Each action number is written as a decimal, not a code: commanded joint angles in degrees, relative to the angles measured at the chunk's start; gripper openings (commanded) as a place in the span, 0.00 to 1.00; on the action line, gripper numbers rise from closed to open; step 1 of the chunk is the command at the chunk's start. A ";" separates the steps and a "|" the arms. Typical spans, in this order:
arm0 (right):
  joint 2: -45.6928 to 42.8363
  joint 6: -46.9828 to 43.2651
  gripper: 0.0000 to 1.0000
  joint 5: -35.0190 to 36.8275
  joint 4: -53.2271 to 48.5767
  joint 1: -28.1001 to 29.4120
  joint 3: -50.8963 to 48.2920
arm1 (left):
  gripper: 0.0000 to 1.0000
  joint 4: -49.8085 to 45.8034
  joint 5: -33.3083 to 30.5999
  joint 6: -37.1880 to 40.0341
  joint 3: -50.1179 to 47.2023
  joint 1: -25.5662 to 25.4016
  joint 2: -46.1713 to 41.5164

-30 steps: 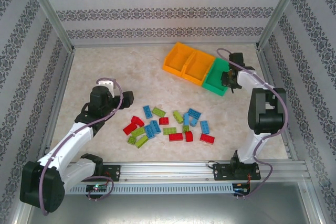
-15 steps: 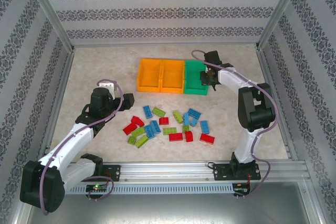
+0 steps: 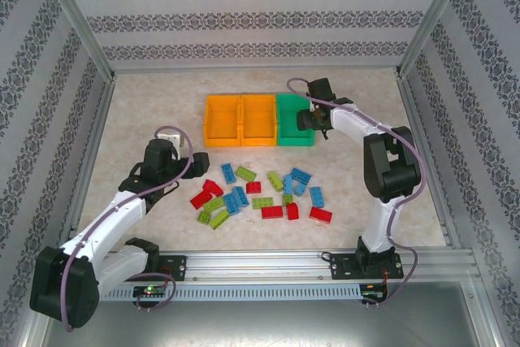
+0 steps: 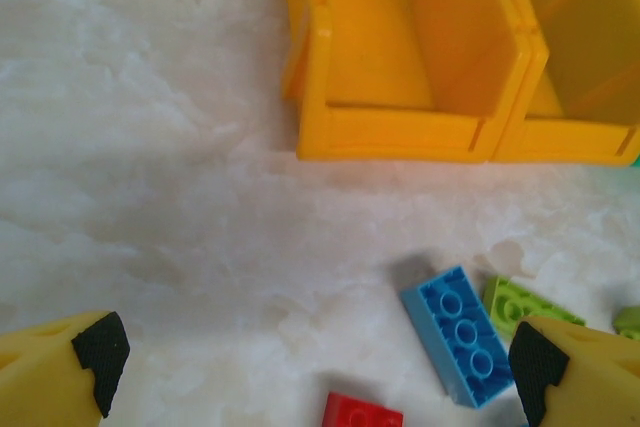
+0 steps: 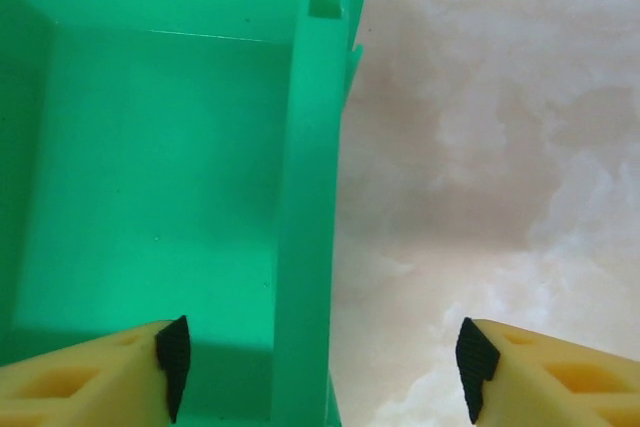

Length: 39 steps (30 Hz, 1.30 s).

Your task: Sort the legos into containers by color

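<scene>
Right gripper: jaws apart, straddling the right wall of the green bin, with one finger inside the bin and the other out over the table. Neither pad seems to touch the wall, so nothing is clamped. What shows of the green bin's floor is bare.

Left gripper: jaws wide apart and holding nothing, hovering by the far-left fringe of the legos.

The legos lie loose in a scatter mid-table, near side of the bins and apart from them. I see none in a bin. The two orange bins sit side by side with the green one at their right end, three in a row (bin-to-colour mapping unclear, since two are orange).

Step in hand, my guess: get the right arm clear of the bin and start picking.
- Lift the right gripper straight up before any sideways travel. The inner finger is below the rim, so a slanted exit would likely hook the wall and drag or tip the light bin.
- The left arm is better placed for the first pick. A light blue brick lies close to its right finger, with a lime brick just beside it and a red brick nearby.
- Centre over the blue one, turn the jaws across its narrow width, come down square, and close only when the pads flank it, so the lime neighbour isn't pinched too.
</scene>
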 commanded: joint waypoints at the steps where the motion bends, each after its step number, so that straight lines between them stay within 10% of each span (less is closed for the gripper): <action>1: -6.36 -0.05 0.78 2.15 3.78 -0.38 -3.90 | 0.99 -5.21 0.06 -1.80 3.48 -2.12 3.43; 26: -28.68 1.94 0.90 10.56 20.06 -4.74 -30.82 | 1.00 -16.63 -8.52 -19.45 21.72 -17.34 30.65; 39: -33.26 1.92 0.91 9.95 19.36 -4.84 -34.51 | 0.80 -18.49 -7.87 -22.68 25.55 -17.34 36.39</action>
